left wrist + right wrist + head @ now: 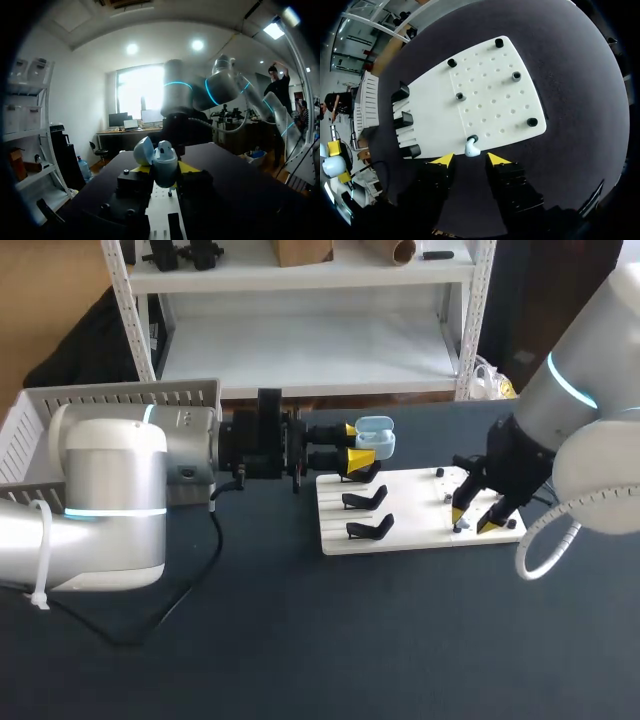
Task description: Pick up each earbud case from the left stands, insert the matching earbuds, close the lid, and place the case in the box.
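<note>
One earbud (470,148) is what your next move turns on. It sits on a black peg (472,138) at the edge of the white board (490,85) nearest your right gripper (470,161), straight ahead of the fingertips and on the centre line between them. That gripper's fingers stand well apart and hold nothing; the gap is wider than the earbud, and neither tip touches it. From the right wrist view the earbud's long axis seems to run from the peg out toward the gripper, rounded end nearer the tips. I judge a short straight advance would bring both fingers alongside it with no turn of the wrist, but watch the peg just behind it. The other pegs on the board look bare. Your left gripper (357,444) is clamped on the light blue earbud case (374,437), lid hinged open, held in the air just beyond the far end of the three black stands (365,499) and well apart from the earbud across the board. The right arm is plainly the nearer one, and the left is occupied.
</note>
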You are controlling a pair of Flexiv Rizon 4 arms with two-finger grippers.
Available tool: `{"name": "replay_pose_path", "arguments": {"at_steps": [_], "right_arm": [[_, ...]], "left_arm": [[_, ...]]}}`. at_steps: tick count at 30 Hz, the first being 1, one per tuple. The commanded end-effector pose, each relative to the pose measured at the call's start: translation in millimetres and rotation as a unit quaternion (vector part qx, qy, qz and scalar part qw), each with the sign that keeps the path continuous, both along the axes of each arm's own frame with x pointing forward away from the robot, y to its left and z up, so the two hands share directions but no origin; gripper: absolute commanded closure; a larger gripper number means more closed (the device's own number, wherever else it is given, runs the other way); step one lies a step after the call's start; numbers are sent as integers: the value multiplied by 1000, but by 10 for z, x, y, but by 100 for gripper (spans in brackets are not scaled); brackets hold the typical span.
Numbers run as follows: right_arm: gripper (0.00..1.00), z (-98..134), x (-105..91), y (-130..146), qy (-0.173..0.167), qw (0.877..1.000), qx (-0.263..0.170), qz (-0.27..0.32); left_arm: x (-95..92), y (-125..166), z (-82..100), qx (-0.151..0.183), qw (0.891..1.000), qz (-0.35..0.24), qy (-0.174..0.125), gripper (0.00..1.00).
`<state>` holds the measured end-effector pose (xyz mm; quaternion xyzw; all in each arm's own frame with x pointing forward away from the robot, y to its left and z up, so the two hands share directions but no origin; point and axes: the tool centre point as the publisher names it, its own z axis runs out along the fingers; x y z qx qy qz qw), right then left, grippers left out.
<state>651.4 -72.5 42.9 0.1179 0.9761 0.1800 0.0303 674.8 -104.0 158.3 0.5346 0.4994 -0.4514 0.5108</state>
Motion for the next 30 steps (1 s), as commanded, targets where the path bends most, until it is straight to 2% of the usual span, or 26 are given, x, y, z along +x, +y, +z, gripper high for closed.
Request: {"name": "replay_pose_path", "arguments": {"at_steps": [1,30], "right_arm": [[62,-38,30,-24,2,1000,4,1],[73,-97,71,31,0,1000,12,21]], "left_arm": [[-13,-1,-9,-2,1000,3,-1,100],[-13,-1,-9,-2,1000,3,-1,100]]}}
